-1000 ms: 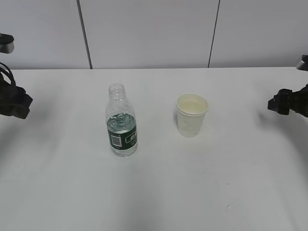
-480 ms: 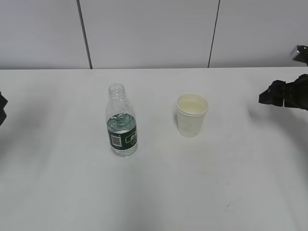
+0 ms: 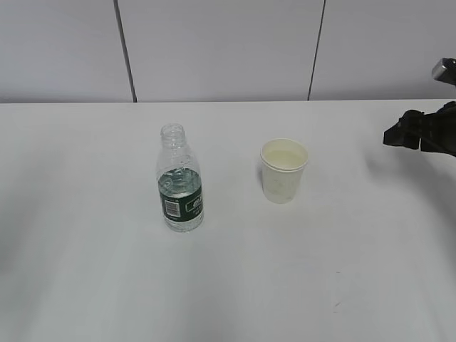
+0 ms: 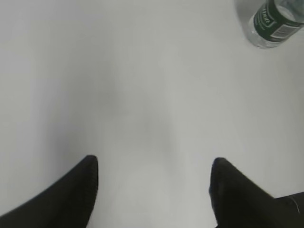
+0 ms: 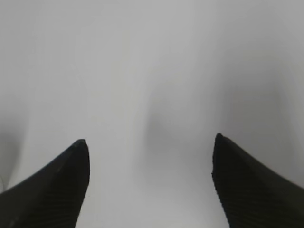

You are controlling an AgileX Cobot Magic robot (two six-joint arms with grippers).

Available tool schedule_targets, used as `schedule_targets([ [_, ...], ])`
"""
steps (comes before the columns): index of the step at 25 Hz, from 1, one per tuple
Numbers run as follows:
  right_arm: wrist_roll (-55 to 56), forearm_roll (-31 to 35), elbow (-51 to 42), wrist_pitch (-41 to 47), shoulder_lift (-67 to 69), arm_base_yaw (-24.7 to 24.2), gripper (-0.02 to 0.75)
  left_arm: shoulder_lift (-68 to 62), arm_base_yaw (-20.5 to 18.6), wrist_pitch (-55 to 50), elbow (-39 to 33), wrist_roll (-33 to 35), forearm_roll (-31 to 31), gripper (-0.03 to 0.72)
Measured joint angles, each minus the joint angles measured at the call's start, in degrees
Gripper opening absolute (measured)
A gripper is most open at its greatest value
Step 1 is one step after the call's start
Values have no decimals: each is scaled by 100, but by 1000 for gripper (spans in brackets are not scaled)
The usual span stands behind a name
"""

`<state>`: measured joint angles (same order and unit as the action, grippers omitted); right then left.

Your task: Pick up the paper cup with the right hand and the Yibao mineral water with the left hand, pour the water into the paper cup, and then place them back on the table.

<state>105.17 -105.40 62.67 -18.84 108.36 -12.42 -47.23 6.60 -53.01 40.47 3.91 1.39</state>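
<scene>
Two targets upright on counter [image 3: 85,285], near each other: paper cup [image 3: 283,171], light, crushable, take mid-wall gently; Yibao mineral water [image 3: 179,182], part-full, capless, thin-walled, grip at label. Both end effectors wide, empty: left [image 4: 152,166], right [image 5: 149,145].

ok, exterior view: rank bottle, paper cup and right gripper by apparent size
1. Yibao mineral water, tallest.
2. right hand gripper: looks bigger than the cup, but it is cut off by the frame edge, so unsure.
3. paper cup, clearly shorter.
</scene>
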Motion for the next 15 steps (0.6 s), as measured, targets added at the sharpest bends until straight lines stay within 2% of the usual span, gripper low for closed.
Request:
schedule_targets([
  [7, 14, -9, 4, -3, 0, 0, 594, 1252, 0, -13, -900, -2, 135, 452],
  [15, 14, -9, 4, -15, 0, 0, 594, 2332, 0, 743, -1288, -2, 339, 449],
])
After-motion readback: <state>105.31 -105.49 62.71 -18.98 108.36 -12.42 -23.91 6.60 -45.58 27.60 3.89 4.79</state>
